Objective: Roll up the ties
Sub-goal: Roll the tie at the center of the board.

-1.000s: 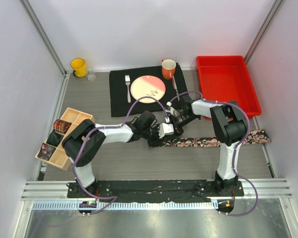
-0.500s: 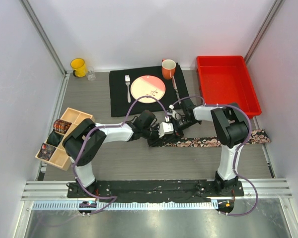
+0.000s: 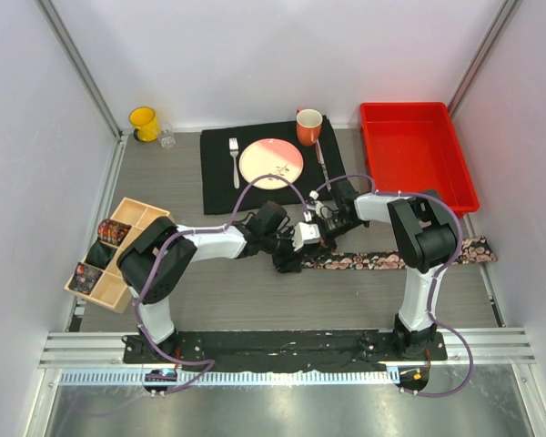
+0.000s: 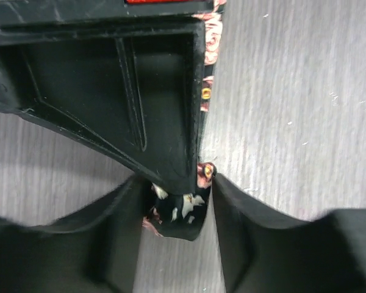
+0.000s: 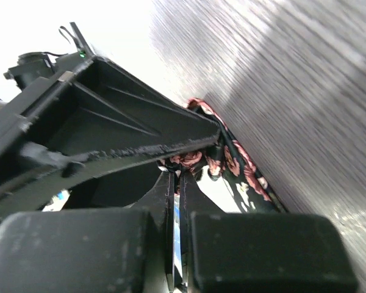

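A black tie [image 3: 391, 259] with pink floral print lies as a long strip across the table, its right end near the right wall. Both grippers meet at its left end. My left gripper [image 3: 288, 260] is half open around the folded tip of the tie [image 4: 182, 217], which lies between its fingers [image 4: 256, 232]. My right gripper [image 3: 303, 244] pinches the same end from above. Its jaws are almost together on the fabric [image 5: 232, 162] at the tips [image 5: 175, 174]. Coiled ties [image 3: 112, 232] sit in a wooden divided box [image 3: 146, 215] at the left.
A black placemat [image 3: 217, 173] at the back holds a plate [image 3: 271, 162], a fork [image 3: 234, 159] and an orange mug [image 3: 308, 126]. A red bin [image 3: 414, 150] stands at the back right. A yellow mug [image 3: 144, 122] is at the back left.
The right wrist has barely moved. The tie's left end is bunched a little tighter. The rest of the strip has not moved.
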{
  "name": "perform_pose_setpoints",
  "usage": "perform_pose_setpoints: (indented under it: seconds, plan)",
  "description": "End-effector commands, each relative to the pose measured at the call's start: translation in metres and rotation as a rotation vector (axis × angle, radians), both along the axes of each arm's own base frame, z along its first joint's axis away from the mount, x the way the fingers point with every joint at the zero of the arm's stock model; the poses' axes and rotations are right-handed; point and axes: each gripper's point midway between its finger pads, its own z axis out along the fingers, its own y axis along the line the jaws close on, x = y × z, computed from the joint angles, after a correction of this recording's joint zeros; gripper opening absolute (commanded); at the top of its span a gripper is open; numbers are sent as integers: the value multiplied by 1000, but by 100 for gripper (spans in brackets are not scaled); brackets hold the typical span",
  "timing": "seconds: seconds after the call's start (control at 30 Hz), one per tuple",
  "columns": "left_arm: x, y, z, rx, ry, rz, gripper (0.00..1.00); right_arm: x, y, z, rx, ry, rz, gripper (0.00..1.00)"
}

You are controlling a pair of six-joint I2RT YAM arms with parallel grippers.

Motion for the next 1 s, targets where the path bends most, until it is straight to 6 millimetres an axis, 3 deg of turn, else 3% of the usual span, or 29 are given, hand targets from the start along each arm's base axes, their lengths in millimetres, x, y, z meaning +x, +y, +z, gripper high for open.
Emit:
perform_pose_setpoints:
  seconds: [0.0,0.13,0.27,0.57,0.77,0.87,0.97]
  plan:
    - [-21,26,-39,109,116,61,59,-6,-18,-15,-66,-20,35,1]
    - [-21,19,-11,-32,58,50,70,-6,-31,-32,-114,-33,40,1]
    - [-15,21,1,-123,-22,50,75,-6,-36,-40,-117,-22,36,1]
    - [-3,17,14,-141,-97,34,77,-1,-29,-24,-58,-41,23,1]
    - [5,6,44,-252,-137,68,77,-4,-28,-12,-48,-34,25,1]
    - [10,5,41,-241,-144,87,79,-3,-27,-5,-42,-48,30,1]
    - [2,3,22,-181,-98,30,89,0,-26,-3,-46,-56,33,1]
